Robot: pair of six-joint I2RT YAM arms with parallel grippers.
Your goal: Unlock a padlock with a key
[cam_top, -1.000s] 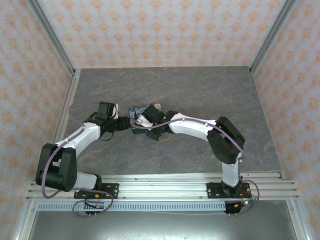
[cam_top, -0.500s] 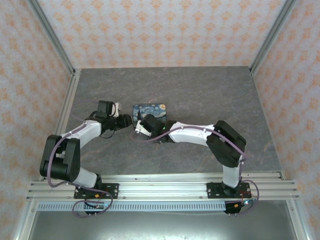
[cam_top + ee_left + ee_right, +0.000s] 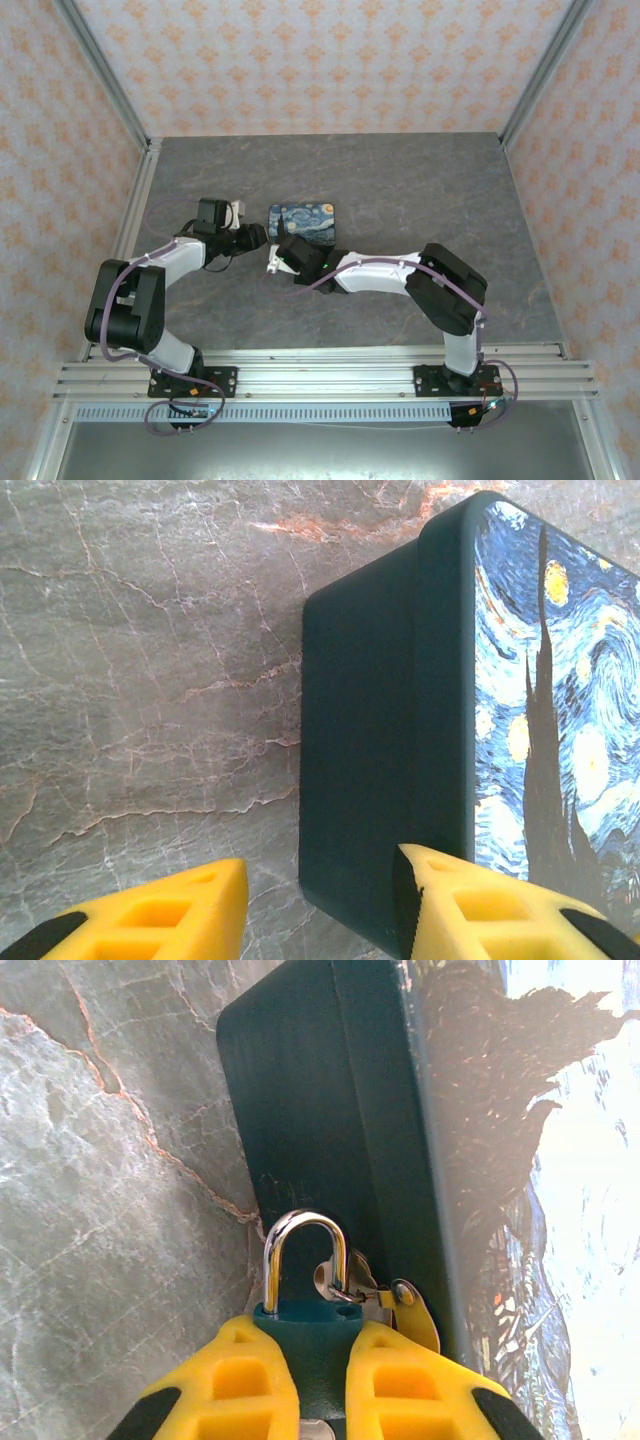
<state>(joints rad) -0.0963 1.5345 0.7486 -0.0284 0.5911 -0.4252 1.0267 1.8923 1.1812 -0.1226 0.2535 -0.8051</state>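
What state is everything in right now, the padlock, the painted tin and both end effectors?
Starry Night tin: lid on, lying flat.
Padlock: clamped by its body, shackle pointing toward the tin; locked or not, cannot tell.
Left end effector: open, empty, at the tin's edge.
Right end effector: shut on the padlock.
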